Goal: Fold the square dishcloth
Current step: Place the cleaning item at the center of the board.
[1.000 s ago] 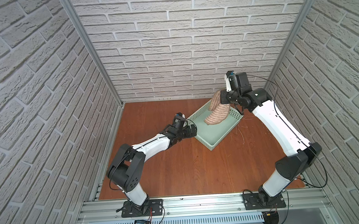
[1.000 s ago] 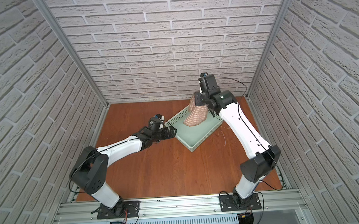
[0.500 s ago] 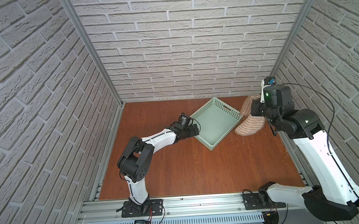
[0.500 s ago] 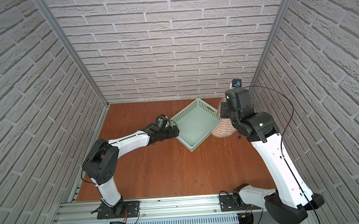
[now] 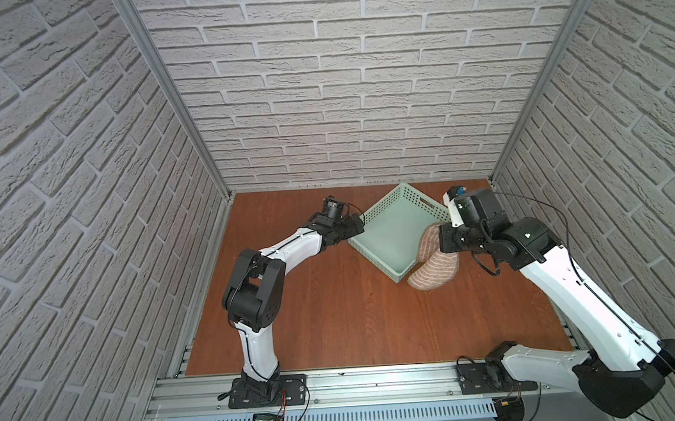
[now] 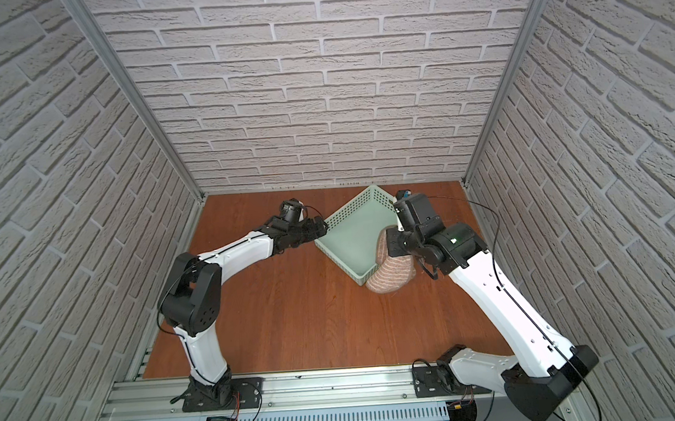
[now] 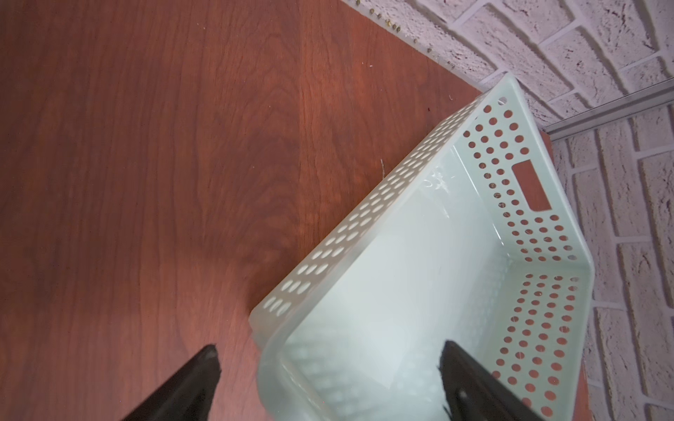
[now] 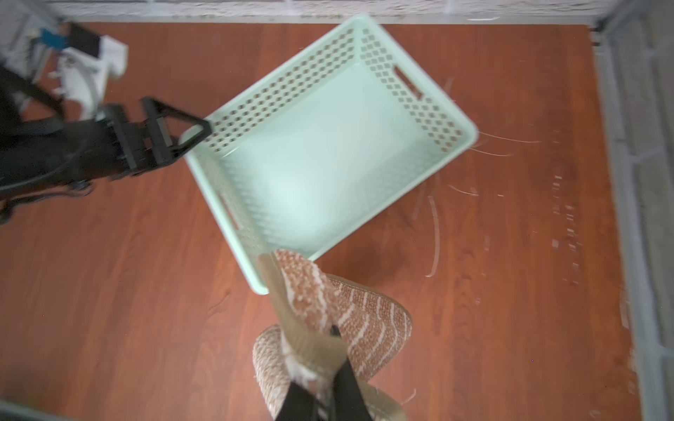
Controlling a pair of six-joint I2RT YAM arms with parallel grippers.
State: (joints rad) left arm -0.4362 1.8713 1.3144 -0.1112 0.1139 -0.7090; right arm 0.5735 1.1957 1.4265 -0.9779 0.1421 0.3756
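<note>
The left gripper (image 5: 356, 229) (image 7: 330, 355) is spread wide and straddles a corner of the basket (image 5: 380, 206) (image 7: 364, 218), one finger (image 7: 204, 368) outside the wall and one inside; whether either touches it cannot be told. The basket sits on the table (image 5: 335, 321) between the two tools. The right gripper (image 8: 330, 359) pinches the cloth (image 5: 433, 267) (image 8: 364, 317) by its brown edge. The cloth hangs bunched below it, long axis running down toward the table, stripes crosswise, beside the basket's near corner. Pale scratches (image 8: 434, 237) mark the wood beyond.
</note>
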